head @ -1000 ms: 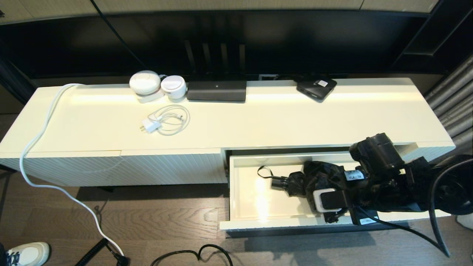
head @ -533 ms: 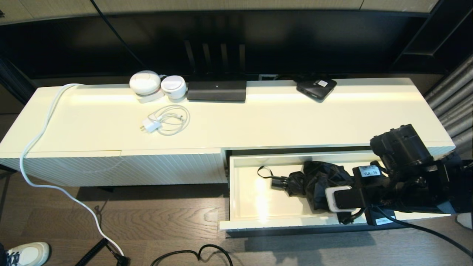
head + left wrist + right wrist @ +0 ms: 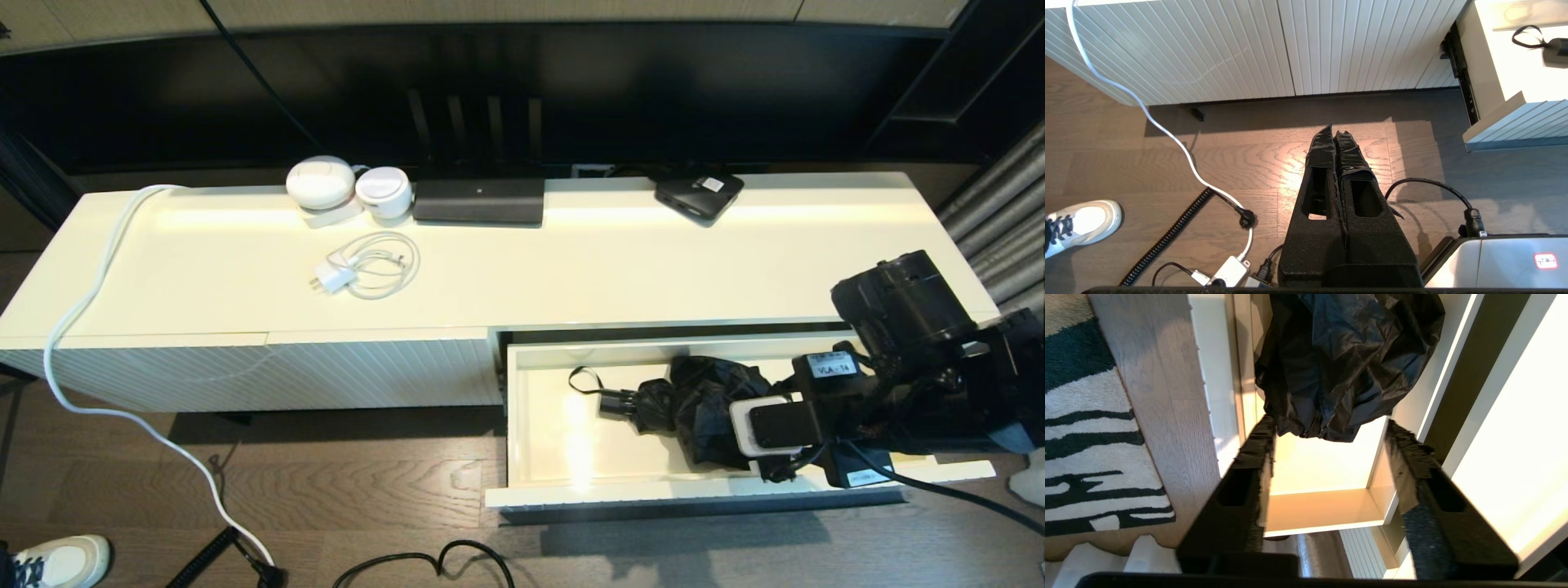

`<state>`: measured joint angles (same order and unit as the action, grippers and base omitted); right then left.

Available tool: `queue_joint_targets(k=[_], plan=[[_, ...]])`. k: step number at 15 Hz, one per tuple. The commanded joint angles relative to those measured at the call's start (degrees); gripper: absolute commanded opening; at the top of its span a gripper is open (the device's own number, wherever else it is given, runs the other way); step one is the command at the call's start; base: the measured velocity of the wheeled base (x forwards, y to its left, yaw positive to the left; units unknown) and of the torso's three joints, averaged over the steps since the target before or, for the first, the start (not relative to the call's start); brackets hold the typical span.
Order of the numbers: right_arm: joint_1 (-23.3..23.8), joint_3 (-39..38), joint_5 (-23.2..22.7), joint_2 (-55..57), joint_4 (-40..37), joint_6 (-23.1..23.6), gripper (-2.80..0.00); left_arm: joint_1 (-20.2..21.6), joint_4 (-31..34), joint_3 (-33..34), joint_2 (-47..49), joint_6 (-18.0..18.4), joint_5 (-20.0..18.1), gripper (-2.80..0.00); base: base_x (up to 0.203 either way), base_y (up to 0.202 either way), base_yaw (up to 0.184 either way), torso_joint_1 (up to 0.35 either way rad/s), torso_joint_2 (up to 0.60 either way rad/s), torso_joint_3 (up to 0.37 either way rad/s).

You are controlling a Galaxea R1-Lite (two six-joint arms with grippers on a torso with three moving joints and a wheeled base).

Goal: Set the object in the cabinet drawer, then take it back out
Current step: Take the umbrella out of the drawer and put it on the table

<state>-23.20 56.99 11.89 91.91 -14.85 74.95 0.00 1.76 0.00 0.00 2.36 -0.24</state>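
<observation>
In the lower right of the head view I see the drawer (image 3: 571, 482) pulled out from the cabinet, and the umbrella (image 3: 694, 404) lies on its floor, handle pointing toward frame left with the thin wrist loop (image 3: 584, 379) curled on the cream bottom. My right pincer (image 3: 1331, 445) sits at the right end of the drawer with its jaws spread wide; in the right wrist view the two fingers (image 3: 1249, 457) stand apart on either side of the bunched fabric's end, and nothing is gripped between them. The canopy (image 3: 1343, 363) lies just ahead of the fingertips. My left pincer (image 3: 1336, 141) hangs over the wooden floor (image 3: 1167, 163) in front of the fluted panel (image 3: 1249, 45), its fingers pressed together and holding nothing.

On the bench top (image 3: 612, 269), upper left of center, lie a coiled white charger cable (image 3: 367, 265), two round white devices (image 3: 347, 189) and a black router (image 3: 478, 200); a flat black box (image 3: 699, 194) sits further right. A white sneaker (image 3: 57, 559) shows at the lower left corner.
</observation>
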Motion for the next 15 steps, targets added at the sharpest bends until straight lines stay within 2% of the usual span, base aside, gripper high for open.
queue_joint_targets(k=[1, 6, 15], plan=[[0.0, 2.7, 0.0, 4.1, -0.9, 0.4, 0.00, 0.0, 0.0, 0.0, -0.1, 0.0, 0.0, -2.80, 0.000, 0.000, 0.000, 0.000, 0.00, 0.000], [0.0, 6.6, -0.2, 12.6, -0.6, 0.3, 0.00, 0.0, 0.0, 0.0, -0.1, 0.0, 0.0, -2.80, 0.000, 0.000, 0.000, 0.000, 0.00, 0.000], [2.0, 7.6, -0.6, 16.6, 0.1, 0.3, 0.00, 0.0, 0.0, 0.0, -0.1, 0.0, 0.0, -2.80, 0.000, 0.000, 0.000, 0.000, 0.00, 0.000]])
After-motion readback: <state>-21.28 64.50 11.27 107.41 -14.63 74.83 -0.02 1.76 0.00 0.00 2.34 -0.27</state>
